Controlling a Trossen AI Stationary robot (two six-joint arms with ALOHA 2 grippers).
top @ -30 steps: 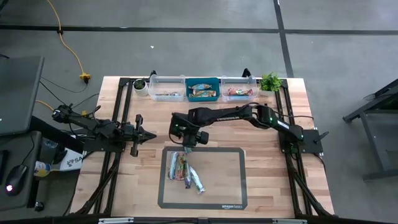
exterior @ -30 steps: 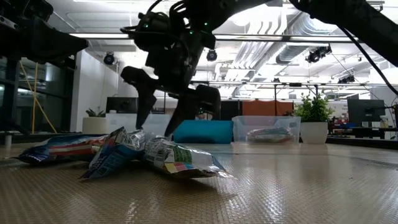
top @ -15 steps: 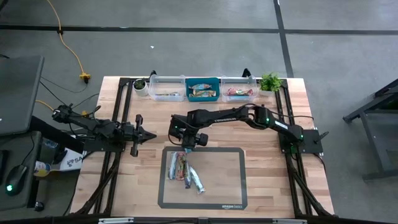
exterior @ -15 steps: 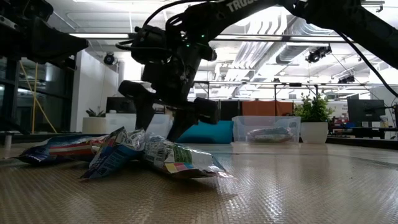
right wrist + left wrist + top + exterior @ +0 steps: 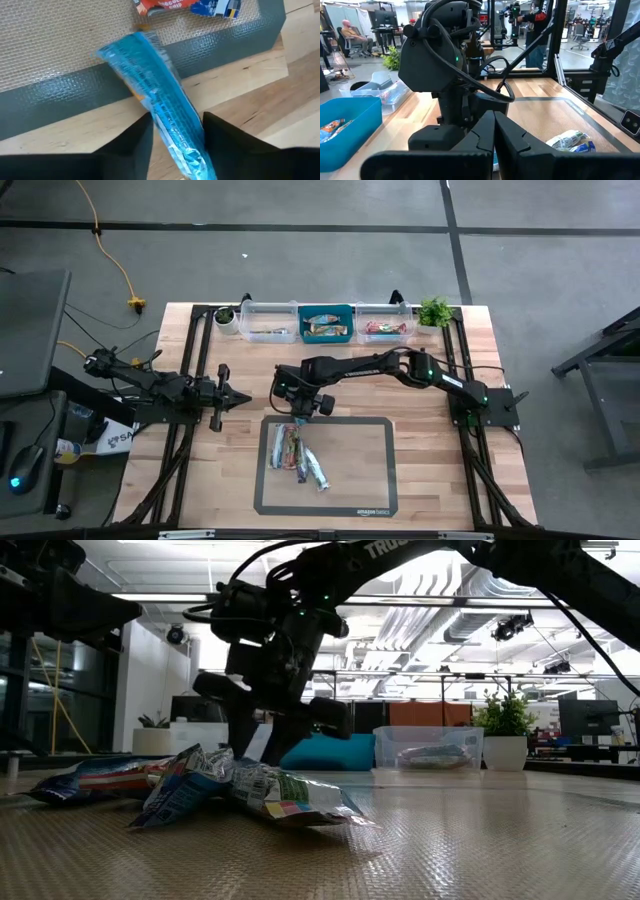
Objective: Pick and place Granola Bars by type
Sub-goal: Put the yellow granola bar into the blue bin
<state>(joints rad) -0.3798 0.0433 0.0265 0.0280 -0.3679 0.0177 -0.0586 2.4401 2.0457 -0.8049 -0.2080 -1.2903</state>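
Observation:
Several granola bars point(image 5: 300, 455) lie in a loose pile on the dark mat point(image 5: 370, 480); they also show in the low view point(image 5: 200, 785). A light-blue bar point(image 5: 155, 90) lies slanting over the mat's far-left edge onto the wood. My right gripper point(image 5: 298, 410) is low over it and open, with one finger on either side of the bar's end point(image 5: 187, 150); I cannot tell whether they touch it. My left gripper point(image 5: 240, 396) is shut and empty at the table's left, clear of the mat.
At the far edge stand a clear bin point(image 5: 268, 322), a blue bin point(image 5: 326, 323) and a second clear bin point(image 5: 385, 321), each with bars inside. Small plants point(image 5: 434, 311) point(image 5: 227, 318) stand beside them. The right arm point(image 5: 380, 365) spans the table behind the mat.
My right gripper has gone down, onto the far-left corner of the mat, over the light-blue bar. The bars have stayed where they were.

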